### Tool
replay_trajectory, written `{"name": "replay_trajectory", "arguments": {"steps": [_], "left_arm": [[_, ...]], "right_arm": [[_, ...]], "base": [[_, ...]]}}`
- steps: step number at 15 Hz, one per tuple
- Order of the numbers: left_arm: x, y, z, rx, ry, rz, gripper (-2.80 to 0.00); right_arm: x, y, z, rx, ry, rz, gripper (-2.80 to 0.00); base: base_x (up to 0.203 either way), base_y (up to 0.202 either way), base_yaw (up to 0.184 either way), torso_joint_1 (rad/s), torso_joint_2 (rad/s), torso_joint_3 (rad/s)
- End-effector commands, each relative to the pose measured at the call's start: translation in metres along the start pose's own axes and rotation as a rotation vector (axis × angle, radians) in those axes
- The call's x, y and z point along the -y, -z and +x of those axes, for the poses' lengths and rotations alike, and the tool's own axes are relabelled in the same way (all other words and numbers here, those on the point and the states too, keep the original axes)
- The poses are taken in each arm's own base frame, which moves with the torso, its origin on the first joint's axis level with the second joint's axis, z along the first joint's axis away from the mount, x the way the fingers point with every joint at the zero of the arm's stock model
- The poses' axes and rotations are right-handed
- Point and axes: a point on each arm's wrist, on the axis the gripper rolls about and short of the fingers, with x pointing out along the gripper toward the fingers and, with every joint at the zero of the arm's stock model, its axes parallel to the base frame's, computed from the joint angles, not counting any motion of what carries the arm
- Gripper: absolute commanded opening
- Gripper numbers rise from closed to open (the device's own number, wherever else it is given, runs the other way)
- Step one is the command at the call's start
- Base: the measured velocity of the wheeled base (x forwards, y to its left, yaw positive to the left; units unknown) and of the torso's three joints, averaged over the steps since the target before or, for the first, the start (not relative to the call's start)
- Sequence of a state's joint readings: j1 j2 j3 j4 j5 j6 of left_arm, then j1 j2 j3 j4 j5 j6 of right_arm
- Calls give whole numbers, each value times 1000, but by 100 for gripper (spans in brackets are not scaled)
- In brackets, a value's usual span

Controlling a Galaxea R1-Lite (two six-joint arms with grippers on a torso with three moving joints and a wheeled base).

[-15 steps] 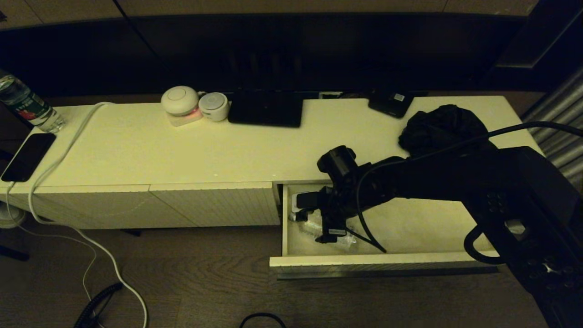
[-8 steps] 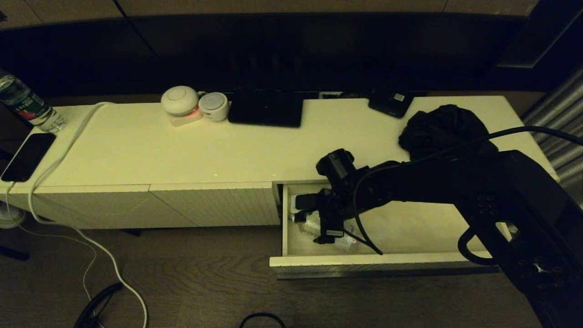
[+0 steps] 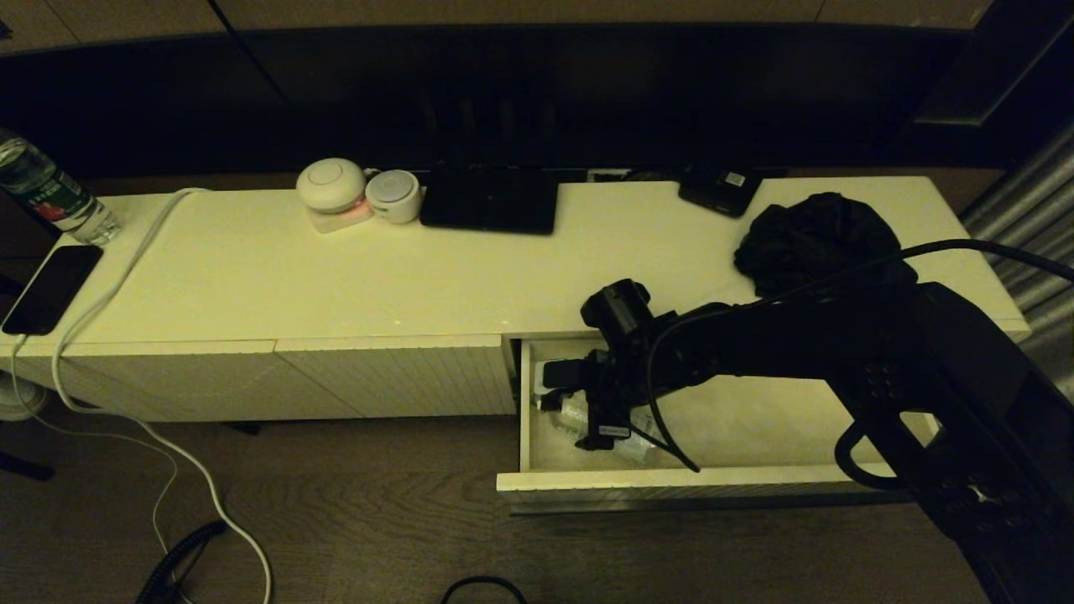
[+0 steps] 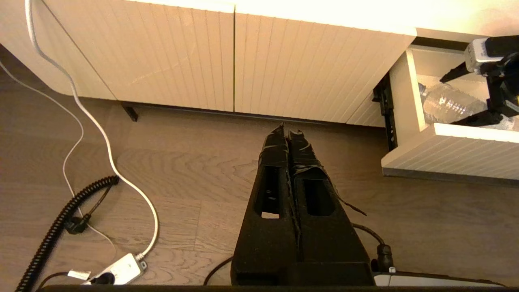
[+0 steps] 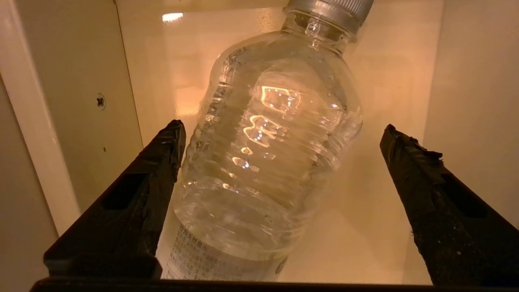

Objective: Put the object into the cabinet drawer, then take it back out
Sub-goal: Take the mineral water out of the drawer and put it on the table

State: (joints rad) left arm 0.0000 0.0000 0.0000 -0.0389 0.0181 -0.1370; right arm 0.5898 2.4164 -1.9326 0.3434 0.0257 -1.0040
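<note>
From the head, the right claw (image 3: 587,401) reaches down into the pulled-out cabinet drawer (image 3: 696,480), straddling the bottle (image 3: 625,440) lying on its floor. The left wrist shows the left claw (image 4: 288,134) pressed together, parked above the floor. The right wrist shows fingers (image 5: 162,154) spread wide either side of the bottle, positioned to grip it.

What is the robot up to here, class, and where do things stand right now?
The right gripper is down inside the open cabinet drawer, its fingers spread wide on either side of a clear plastic bottle lying on the drawer floor, not clamped on it. The left gripper hangs shut over the wooden floor in front of the cabinet, idle.
</note>
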Motion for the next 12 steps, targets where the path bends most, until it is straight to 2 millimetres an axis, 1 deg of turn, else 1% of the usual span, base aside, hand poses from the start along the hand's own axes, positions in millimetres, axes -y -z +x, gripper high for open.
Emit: {"name": "replay_trajectory", "arguments": {"steps": [1, 3, 4, 12], "left_arm": [[0, 0, 0, 3, 0, -1, -280], [0, 0, 0, 3, 0, -1, -280], [0, 0, 0, 3, 0, -1, -280], [0, 0, 0, 2, 0, -1, -280]], "right_arm": [[-4, 1, 7, -6, -15, 2, 0], [-4, 1, 7, -6, -14, 1, 0], [-4, 0, 6, -2, -15, 1, -280], [-3, 0, 4, 7, -17, 1, -280]], "base": [[0, 0, 0, 0, 0, 0], [0, 0, 0, 0, 0, 0], [0, 0, 0, 0, 0, 0], [0, 0, 0, 0, 0, 0]]}}
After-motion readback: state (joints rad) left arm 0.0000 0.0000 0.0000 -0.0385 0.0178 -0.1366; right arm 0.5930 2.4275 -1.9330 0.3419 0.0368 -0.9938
